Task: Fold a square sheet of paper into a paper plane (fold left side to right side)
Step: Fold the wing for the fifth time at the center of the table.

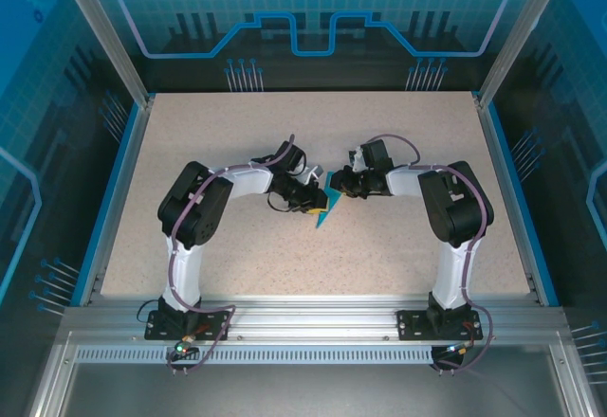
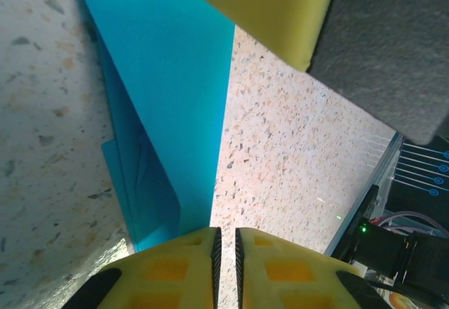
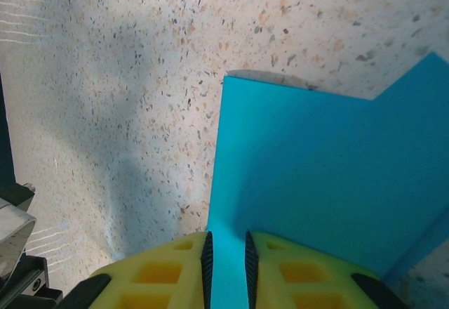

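The square sheet of paper (image 1: 324,214) is bright blue, folded into a layered pointed wedge, and lies at the table's middle between both arms. My left gripper (image 1: 310,198) sits at its left, my right gripper (image 1: 338,187) at its right. In the left wrist view the jaws of the left gripper (image 2: 226,242) stand a thin slit apart. The edge of the paper (image 2: 168,98) ends at the left fingertip, and speckled table shows through the slit. In the right wrist view the right gripper (image 3: 226,249) has blue paper (image 3: 316,168) filling its narrow gap. A yellow right finger (image 2: 266,7) rests on the sheet's far end.
The speckled table (image 1: 237,265) has raised blue edges at left and right. An aluminium rail (image 1: 313,317) carries both arm bases at the near side. The right gripper's grey-padded finger sits close in front of the left gripper.
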`<state>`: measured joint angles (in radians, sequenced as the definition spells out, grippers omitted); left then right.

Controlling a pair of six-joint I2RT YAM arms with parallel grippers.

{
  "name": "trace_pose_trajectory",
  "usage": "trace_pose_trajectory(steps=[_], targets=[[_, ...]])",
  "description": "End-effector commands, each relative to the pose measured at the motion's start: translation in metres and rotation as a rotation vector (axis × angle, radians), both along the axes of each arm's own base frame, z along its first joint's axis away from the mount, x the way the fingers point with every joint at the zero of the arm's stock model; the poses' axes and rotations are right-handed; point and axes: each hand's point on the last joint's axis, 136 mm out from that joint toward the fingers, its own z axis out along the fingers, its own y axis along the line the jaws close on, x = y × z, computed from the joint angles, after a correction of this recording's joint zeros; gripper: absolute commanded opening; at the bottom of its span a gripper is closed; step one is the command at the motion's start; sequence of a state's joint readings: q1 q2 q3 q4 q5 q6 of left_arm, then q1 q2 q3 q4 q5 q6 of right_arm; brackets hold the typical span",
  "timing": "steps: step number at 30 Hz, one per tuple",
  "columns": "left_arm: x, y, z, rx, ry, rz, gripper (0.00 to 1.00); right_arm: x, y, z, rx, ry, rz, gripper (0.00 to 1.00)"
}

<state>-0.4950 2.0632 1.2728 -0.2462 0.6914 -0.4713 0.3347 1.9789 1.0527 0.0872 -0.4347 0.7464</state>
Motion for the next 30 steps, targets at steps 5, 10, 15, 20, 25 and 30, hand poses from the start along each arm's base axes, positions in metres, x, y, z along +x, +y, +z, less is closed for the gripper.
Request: trace_pose_trajectory(steps=[5,10,15,20,25,30], targets=[[-0.005,0.007,-0.016,0.062,0.024,-0.003,0.16,-0.032,-0.015,-0.044,-0.114,0.137,0.004,0.23],[-0.007,0.009,-0.023,0.079,0.033,-0.003,0.15,-0.031,-0.014,-0.044,-0.113,0.137,0.006,0.23],[-0.008,0.012,-0.029,0.102,0.037,-0.003,0.13,-0.031,-0.014,-0.043,-0.114,0.136,0.006,0.23],[-0.01,0.014,-0.036,0.119,0.046,-0.003,0.11,-0.031,-0.014,-0.043,-0.115,0.136,0.007,0.23],[-0.013,0.02,-0.043,0.15,0.05,-0.005,0.09,-0.029,-0.012,-0.037,-0.108,0.119,0.01,0.24],[-0.02,0.029,-0.057,0.204,0.059,-0.003,0.05,-0.013,-0.007,0.0,-0.062,0.016,0.021,0.24]])
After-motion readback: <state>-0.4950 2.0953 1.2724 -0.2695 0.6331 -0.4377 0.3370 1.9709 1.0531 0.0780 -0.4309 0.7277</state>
